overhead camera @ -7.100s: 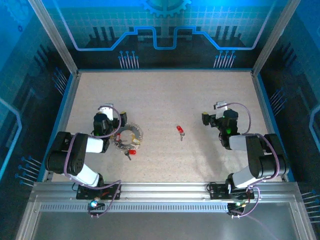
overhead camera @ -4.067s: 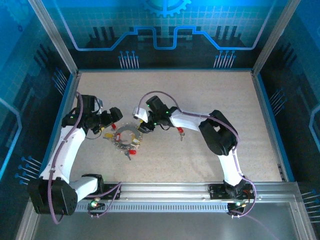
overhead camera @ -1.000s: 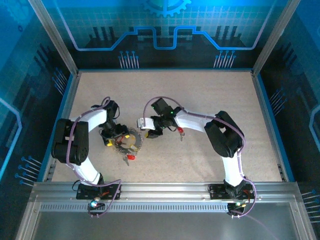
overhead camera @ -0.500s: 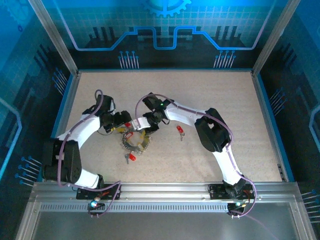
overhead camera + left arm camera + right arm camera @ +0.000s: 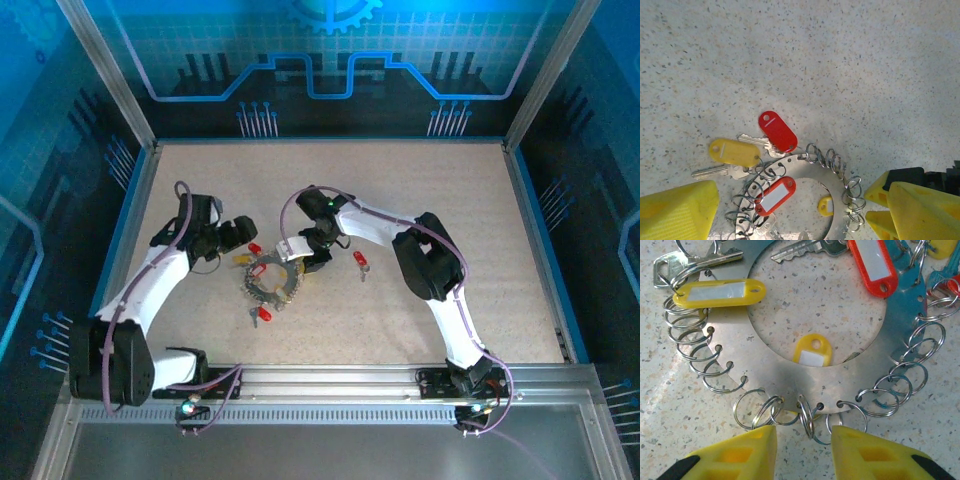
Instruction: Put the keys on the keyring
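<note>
The keyring (image 5: pixel 270 283) is a flat grey metal band (image 5: pixel 785 377) with many small wire split rings along its rim. Several keys with red or yellow plastic heads hang on it: a red one (image 5: pixel 777 131), a yellow one (image 5: pixel 734 152) and a white-labelled red one (image 5: pixel 775 195). One red key (image 5: pixel 361 262) lies loose to the right of the ring. My left gripper (image 5: pixel 236 236) hovers wide open (image 5: pixel 802 212) over the ring's upper left. At the ring's upper right edge, my right gripper (image 5: pixel 305 255) is open (image 5: pixel 804 440), narrowly straddling one split ring (image 5: pixel 807 417) without pinching it.
The speckled table (image 5: pixel 420 200) has raised blue walls on three sides. The right arm's links (image 5: pixel 430 260) reach across the middle of the table. A red-headed key (image 5: pixel 264 316) lies at the ring's near edge.
My left gripper has lifted off the ring and drawn back up and to the left, closing a little. The ring slid slightly right. My right jaws have narrowed at the ring's edge.
</note>
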You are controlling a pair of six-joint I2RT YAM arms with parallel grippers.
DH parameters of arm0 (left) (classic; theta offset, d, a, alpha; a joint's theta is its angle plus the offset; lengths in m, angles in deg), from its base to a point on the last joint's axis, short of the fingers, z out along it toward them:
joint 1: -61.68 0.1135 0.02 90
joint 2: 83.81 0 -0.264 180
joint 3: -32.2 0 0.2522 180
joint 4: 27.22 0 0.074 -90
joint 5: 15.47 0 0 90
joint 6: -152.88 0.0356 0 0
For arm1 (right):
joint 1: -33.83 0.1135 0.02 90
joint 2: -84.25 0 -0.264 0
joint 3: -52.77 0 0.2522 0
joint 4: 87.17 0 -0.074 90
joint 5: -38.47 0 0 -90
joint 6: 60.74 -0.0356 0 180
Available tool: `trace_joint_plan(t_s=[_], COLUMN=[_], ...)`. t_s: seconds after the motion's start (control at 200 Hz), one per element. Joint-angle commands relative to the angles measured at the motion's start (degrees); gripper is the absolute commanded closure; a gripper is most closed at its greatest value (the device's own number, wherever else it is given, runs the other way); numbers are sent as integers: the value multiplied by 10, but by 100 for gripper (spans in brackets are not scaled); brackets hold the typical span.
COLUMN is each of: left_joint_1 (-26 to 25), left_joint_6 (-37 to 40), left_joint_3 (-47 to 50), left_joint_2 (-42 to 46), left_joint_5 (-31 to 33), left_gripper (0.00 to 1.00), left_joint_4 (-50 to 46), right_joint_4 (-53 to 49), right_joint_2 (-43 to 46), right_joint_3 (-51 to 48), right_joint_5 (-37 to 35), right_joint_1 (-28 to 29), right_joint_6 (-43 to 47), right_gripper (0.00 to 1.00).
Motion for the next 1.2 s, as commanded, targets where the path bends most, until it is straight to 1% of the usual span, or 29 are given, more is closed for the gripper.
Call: trace_joint_plan(t_s=[0.0, 0.085, 0.295, 0.445, 0.51, 0.57, 0.64, 0.735, 0.785, 0.84, 0.916, 1.006, 1.051, 1.111, 1.196], left_joint_1=[3, 3, 3, 3, 3, 3, -1, -14, -23, -30, -41, -57, -67, -80, -94], left_joint_6=[-1, -6, 5, 14, 37, 82, 138, 193, 225, 253, 277, 321, 342, 356, 372], left_joint_3=[17, 30, 89, 138, 154, 173, 199, 235, 245, 244, 227, 210, 208, 215, 243], left_joint_2=[31, 50, 121, 169, 188, 208, 236, 275, 289, 296, 292, 276, 269, 262, 250], left_joint_5=[27, 46, 40, 25, -3, -51, -112, -149, -168, -181, -196, -229, -232, -224, -238], left_gripper=[11, 11, 13, 19, 19, 19, 19, 20, 23, 27, 38, 46, 51, 52, 57], left_joint_4=[4, 3, 72, 136, 158, 195, 247, 316, 336, 336, 310, 287, 290, 316, 394], right_joint_4=[-6, -5, -9, -8, 4, 21, 48, 103, 137, 170, 204, 249, 276, 313, 365], right_joint_2=[-15, -15, -21, -20, -11, 5, 31, 76, 104, 131, 166, 202, 221, 241, 263], right_joint_3=[-7, -9, -11, -16, -28, -44, -66, -106, -134, -159, -187, -220, -235, -255, -282], right_joint_5=[26, 30, 30, 30, 33, 41, 57, 97, 115, 133, 155, 178, 193, 221, 249], right_joint_1=[3, 5, 12, 14, 13, 9, 0, -7, -9, -10, -12, -17, -22, -30, -38], right_joint_6=[-1, 1, 4, 1, 1, -6, -27, -63, -82, -102, -128, -162, -194, -237, -281], right_gripper=[69, 76, 78, 89, 95, 100, 100, 100, 100, 100, 100, 100, 100, 100, 100])
